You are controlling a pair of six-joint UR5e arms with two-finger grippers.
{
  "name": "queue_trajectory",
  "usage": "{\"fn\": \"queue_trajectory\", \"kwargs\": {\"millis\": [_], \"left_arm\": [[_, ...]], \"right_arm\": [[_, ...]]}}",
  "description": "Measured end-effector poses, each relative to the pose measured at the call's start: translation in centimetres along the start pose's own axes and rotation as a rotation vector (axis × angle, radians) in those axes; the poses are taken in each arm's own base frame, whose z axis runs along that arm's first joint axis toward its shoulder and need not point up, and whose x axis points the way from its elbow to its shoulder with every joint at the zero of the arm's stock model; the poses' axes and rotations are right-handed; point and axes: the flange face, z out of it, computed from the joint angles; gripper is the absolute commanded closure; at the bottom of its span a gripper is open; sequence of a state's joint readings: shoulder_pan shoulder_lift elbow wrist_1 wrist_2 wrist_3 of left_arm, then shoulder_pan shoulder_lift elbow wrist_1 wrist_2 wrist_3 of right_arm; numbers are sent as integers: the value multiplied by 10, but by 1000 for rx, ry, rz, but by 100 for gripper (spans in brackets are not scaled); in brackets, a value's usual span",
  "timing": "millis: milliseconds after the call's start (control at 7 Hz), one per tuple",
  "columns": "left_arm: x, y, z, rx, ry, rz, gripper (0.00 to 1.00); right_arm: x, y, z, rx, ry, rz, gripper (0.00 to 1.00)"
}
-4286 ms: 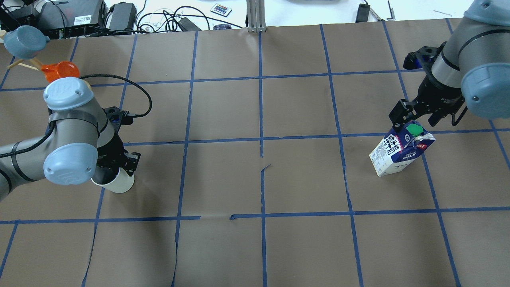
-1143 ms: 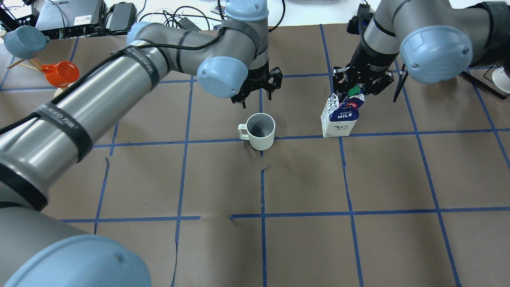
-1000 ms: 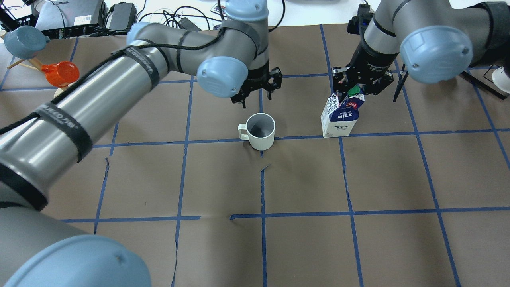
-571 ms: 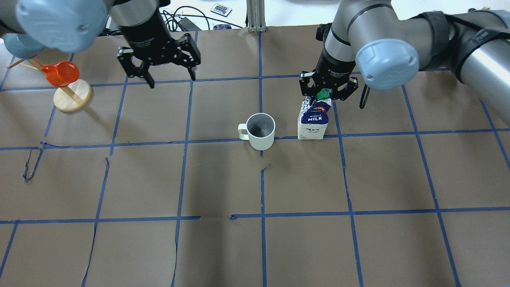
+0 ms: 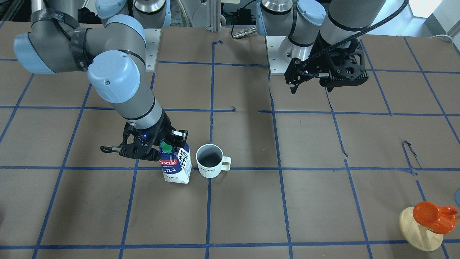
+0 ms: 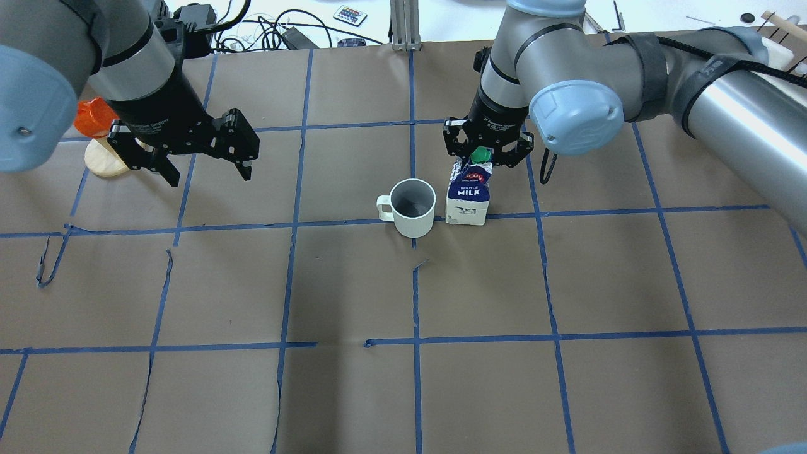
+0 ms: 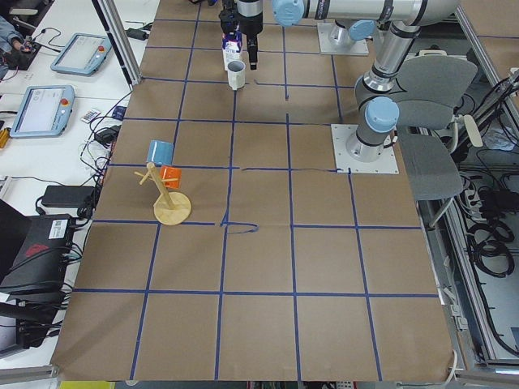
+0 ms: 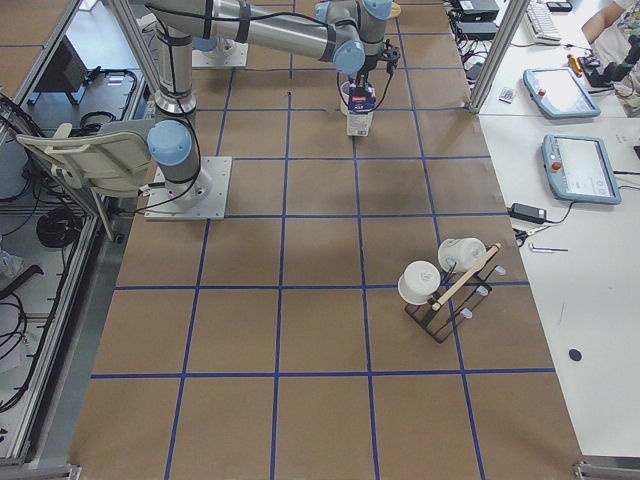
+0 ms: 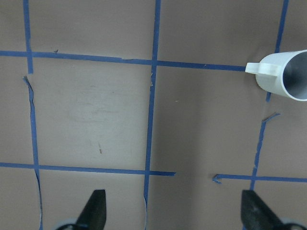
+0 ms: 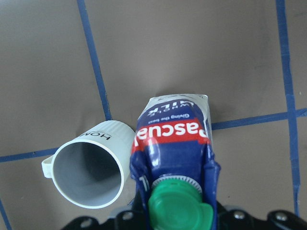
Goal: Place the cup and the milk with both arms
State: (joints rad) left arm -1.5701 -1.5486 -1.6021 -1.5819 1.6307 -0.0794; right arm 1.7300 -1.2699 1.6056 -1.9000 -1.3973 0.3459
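Note:
The white cup (image 6: 413, 208) stands upright at mid-table with its handle toward the robot's left. The blue and white milk (image 6: 468, 200) carton stands right beside it, on the robot's right. My right gripper (image 6: 483, 153) is shut on the milk's gable top at the green cap. The right wrist view shows the milk (image 10: 175, 143) and the cup (image 10: 88, 172) almost touching. My left gripper (image 6: 209, 178) is open and empty, well left of the cup, above the table. The left wrist view shows the cup (image 9: 288, 79) at its right edge. The front view shows the milk (image 5: 176, 163), the cup (image 5: 210, 165) and the left gripper (image 5: 311, 88).
An orange cup on a wooden stand (image 6: 104, 157) sits at the far left, partly behind my left arm. Cables and devices (image 6: 252, 28) lie beyond the far edge. A rack with white mugs (image 8: 445, 280) stands at the robot's right end.
My right gripper has slid the milk left until it stands beside the cup. My left gripper, which let go of the cup earlier, has moved further left and nearer the robot, still open.

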Motion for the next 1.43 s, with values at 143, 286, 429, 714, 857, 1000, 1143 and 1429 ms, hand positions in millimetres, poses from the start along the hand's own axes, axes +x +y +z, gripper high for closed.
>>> {"fn": "queue_trajectory", "kwargs": {"millis": [143, 286, 429, 714, 857, 1000, 1143, 1429], "left_arm": [[-4, -7, -10, 40, -21, -7, 0], [-3, -17, -22, 70, 3, -15, 0], [2, -29, -32, 91, 53, -19, 0], [6, -44, -42, 111, 94, -17, 0], [6, -46, -42, 112, 101, -19, 0], [6, -46, -42, 111, 101, -21, 0], [6, -45, -41, 110, 99, -22, 0], [5, -45, -41, 110, 95, -23, 0]], "right_arm": [[-6, 3, 2, 0, -4, -5, 70], [-9, 4, 4, 0, -5, -14, 68], [-11, 5, 6, -2, -5, -24, 41], [-11, 5, 7, -1, -1, -55, 0], [-10, 6, 7, 0, 6, -83, 0], [-9, 6, 7, -2, 10, -102, 0], [-6, 6, 2, 0, 11, -109, 0], [12, 13, -34, 23, 29, -145, 0]]}}
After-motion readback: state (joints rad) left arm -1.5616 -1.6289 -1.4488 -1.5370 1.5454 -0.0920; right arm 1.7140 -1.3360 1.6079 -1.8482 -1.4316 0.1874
